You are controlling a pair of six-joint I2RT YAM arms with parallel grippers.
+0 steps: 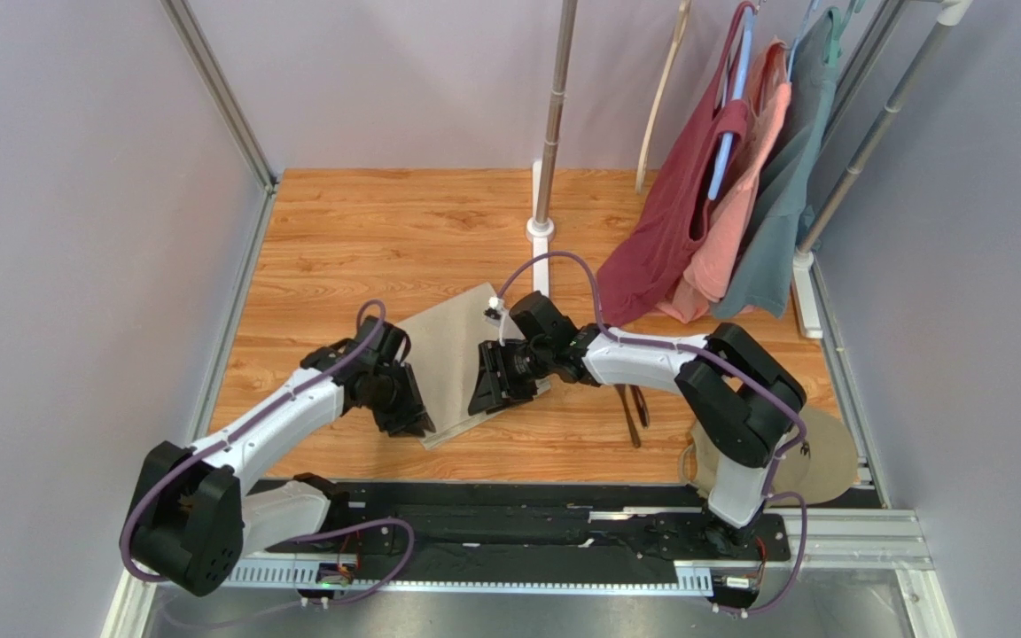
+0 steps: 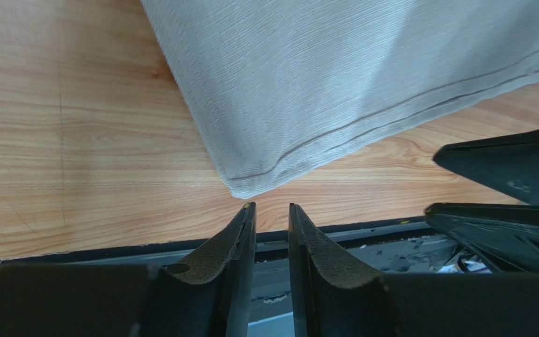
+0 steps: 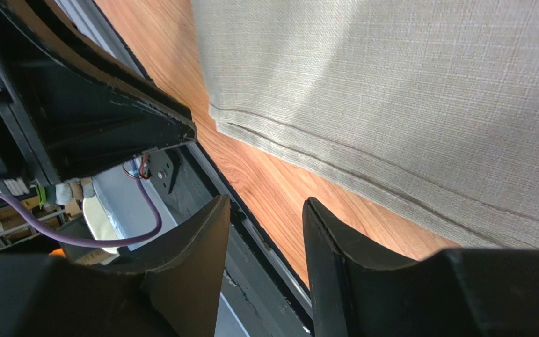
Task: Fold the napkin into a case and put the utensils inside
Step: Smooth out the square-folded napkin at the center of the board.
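Right now the napkin [image 1: 456, 356] lies flat on the wooden surface [image 1: 343, 226] as a slanted oblong, and both arms reach in toward its near end. The left hand [image 1: 408, 420] sits just beside the napkin's near left corner. In the left wrist view that hand [image 2: 271, 207] has its fingers only slightly parted with nothing between them, and the cloth's rounded corner [image 2: 251, 184] lies just beyond the tips, not gripped. A stitched hem line runs along the napkin's near edge there.

The right hand [image 1: 492, 388] hovers at the napkin's near right edge. In the right wrist view this hand [image 3: 265, 203] is released, its two fingers standing well apart and empty, with the hemmed edge of the napkin [image 3: 406, 91] just past them. The bare wood and the dark rail of the surface's near edge show through the gap.

The utensils [image 1: 633, 406] lie on the wood to the right of the napkin, well apart from it and partly under the right arm's forearm. A round tan disc [image 1: 829, 452] rests farther right of the napkin, partly hidden by that arm. Behind and to the right of the napkin, maroon, salmon and grey-teal garments [image 1: 702, 226] hang from a rack, and a grey pole [image 1: 553, 120] rises from the surface just behind the napkin.
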